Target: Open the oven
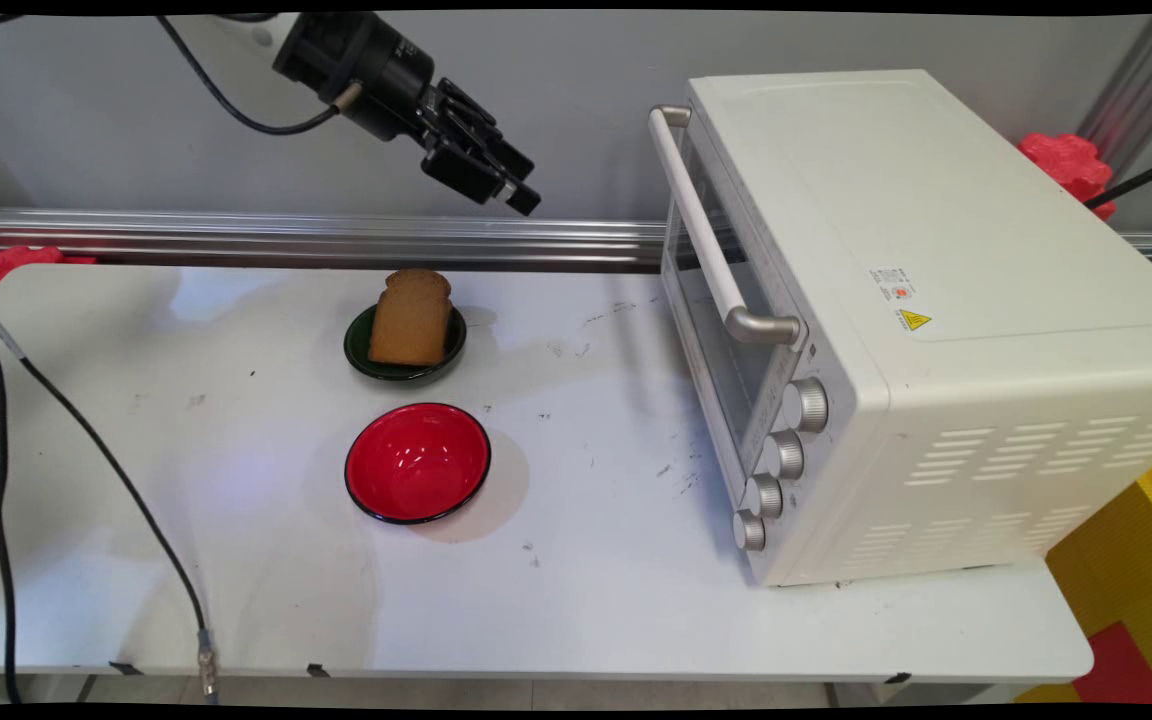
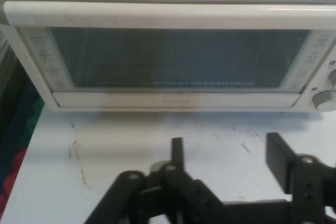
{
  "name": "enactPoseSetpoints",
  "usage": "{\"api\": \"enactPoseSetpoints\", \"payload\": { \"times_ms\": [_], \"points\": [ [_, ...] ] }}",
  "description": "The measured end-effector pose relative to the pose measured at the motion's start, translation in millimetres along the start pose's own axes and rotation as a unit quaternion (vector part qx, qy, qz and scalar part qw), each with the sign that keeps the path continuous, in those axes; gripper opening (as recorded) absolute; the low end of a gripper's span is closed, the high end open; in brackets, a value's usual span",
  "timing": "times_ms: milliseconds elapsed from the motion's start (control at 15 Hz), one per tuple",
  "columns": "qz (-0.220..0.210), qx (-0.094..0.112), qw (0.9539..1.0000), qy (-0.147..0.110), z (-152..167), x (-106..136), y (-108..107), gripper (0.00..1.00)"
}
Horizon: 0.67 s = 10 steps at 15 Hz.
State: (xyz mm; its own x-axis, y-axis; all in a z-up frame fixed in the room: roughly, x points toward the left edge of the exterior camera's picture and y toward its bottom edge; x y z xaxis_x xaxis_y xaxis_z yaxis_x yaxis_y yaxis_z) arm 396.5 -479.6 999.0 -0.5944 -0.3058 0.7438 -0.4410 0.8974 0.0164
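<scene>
White table (image 1: pixel 586 600) carries a closed toaster oven (image 1: pixel 896 330), a bread slice (image 1: pixel 411 318) in a green bowl (image 1: pixel 361 357) and an empty red bowl (image 1: pixel 417 462), all untouched, while the gripper (image 1: pixel 511 185) hangs high, jaws apart, holding nothing.

The white counter (image 1: pixel 586 600) is scuffed with dark marks and carries three things directly. A white toaster oven (image 1: pixel 926 330) stands at its right end with door shut, its handle and four knobs facing left. Left of centre, a dark green bowl (image 1: pixel 361 352) sits toward the back with a red bowl (image 1: pixel 417 462) just in front, apart.
</scene>
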Motion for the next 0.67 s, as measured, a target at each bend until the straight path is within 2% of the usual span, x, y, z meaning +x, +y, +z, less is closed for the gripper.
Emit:
{"api": "enactPoseSetpoints", "payload": {
  "times_ms": [667],
  "points": [
    [-0.028, -0.019, 0.9991, -0.027, 7.5, -1.9, -4.1, 0.00]
  ]
}}
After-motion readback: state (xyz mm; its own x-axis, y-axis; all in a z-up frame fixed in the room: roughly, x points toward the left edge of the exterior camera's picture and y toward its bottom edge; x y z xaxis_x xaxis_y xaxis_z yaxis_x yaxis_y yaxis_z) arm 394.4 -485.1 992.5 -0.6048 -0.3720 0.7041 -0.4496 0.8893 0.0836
